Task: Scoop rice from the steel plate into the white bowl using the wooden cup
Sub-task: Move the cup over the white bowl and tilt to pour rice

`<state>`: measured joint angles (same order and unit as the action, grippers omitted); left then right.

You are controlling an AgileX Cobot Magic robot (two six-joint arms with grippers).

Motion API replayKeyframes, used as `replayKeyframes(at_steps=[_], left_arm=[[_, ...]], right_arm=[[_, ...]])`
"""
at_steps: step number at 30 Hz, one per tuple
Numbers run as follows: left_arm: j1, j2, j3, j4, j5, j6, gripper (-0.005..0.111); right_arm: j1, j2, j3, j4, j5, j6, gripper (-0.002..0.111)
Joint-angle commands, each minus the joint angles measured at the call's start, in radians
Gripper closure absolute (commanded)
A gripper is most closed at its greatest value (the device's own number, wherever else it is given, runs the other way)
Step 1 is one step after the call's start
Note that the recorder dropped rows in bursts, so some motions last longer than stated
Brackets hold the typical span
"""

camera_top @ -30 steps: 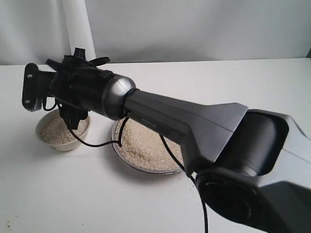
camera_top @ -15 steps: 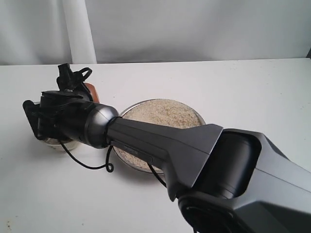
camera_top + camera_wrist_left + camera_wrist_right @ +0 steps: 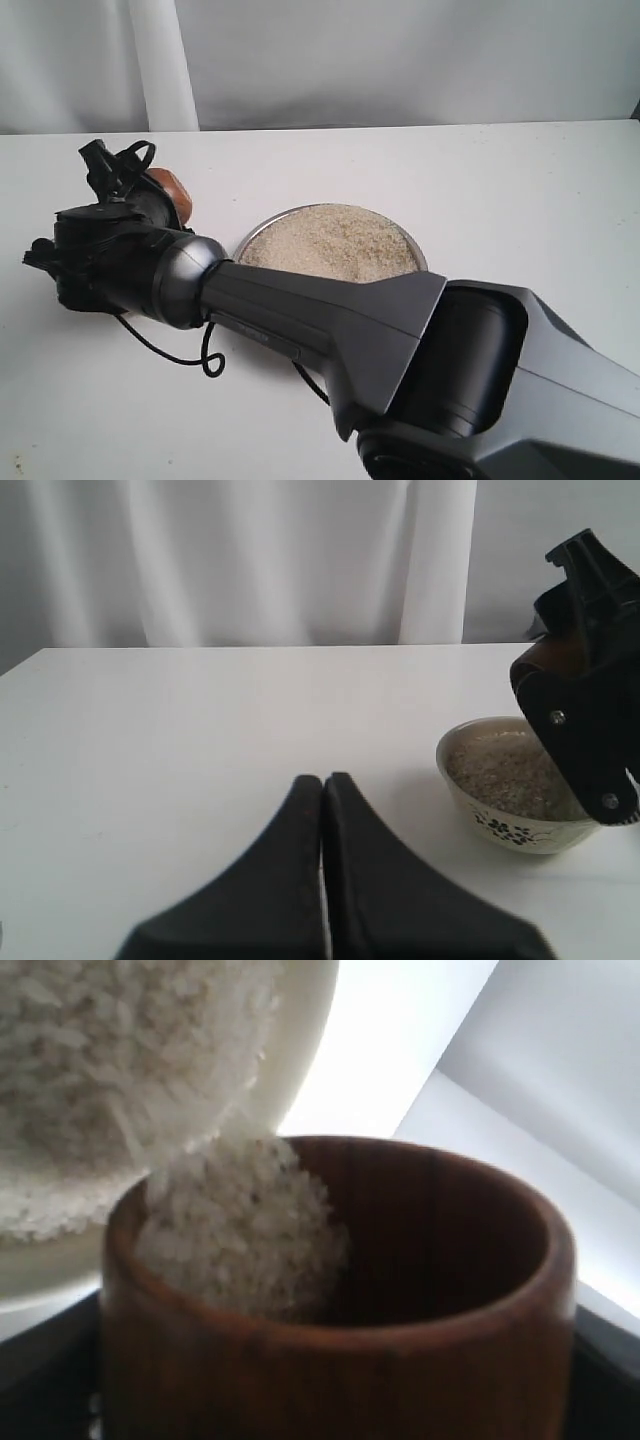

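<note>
My right gripper (image 3: 128, 178) reaches across to the left and is shut on the wooden cup (image 3: 167, 190), holding it tilted over the white bowl (image 3: 520, 825). Close up, the cup (image 3: 340, 1360) has rice (image 3: 240, 1230) sliding from its mouth toward the bowl's rim (image 3: 300, 1050). The bowl holds a heap of rice (image 3: 505, 775). In the exterior view the arm hides the bowl. The steel plate (image 3: 415, 245) lies at the centre, covered with rice (image 3: 330, 245). My left gripper (image 3: 322, 780) is shut and empty, high over the table to one side of the bowl.
The right arm's thick black forearm (image 3: 330, 320) stretches over the front of the plate, with a loose black cable (image 3: 205, 360) hanging beneath it. A white curtain (image 3: 250, 560) and a white post (image 3: 160, 65) stand behind the white table (image 3: 520, 190).
My right wrist has turned, tipping the cup toward the bowl. The arm now covers the bowl and uncovers more of the plate.
</note>
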<state>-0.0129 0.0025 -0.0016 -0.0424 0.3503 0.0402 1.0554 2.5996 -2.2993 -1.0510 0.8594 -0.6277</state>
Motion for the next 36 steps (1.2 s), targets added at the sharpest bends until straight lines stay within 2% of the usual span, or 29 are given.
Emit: replayKeyframes(at_steps=[1,8,15,25,36], left_arm=[[-0.003,-0.003,0.002,0.000,-0.006,-0.004,0.107],[-0.003,-0.003,0.002,0.000,-0.006,-0.004,0.107],[-0.003,-0.003,0.002,0.000,-0.006,-0.004,0.107],[-0.003,-0.003,0.002,0.000,-0.006,-0.004,0.107],[-0.003,-0.003,0.002,0.000,-0.006,-0.004,0.107]], right_arm=[[0.007,-0.012,-0.012,-0.026,0.002,-0.034,0.108],[0.023,-0.012,-0.012,-0.117,-0.002,-0.037,0.108],[0.028,-0.022,-0.012,-0.131,-0.004,-0.041,0.108],[0.030,-0.110,-0.012,-0.104,-0.006,-0.053,0.108],[0.030,-0.104,-0.012,-0.065,0.002,-0.098,0.108]])
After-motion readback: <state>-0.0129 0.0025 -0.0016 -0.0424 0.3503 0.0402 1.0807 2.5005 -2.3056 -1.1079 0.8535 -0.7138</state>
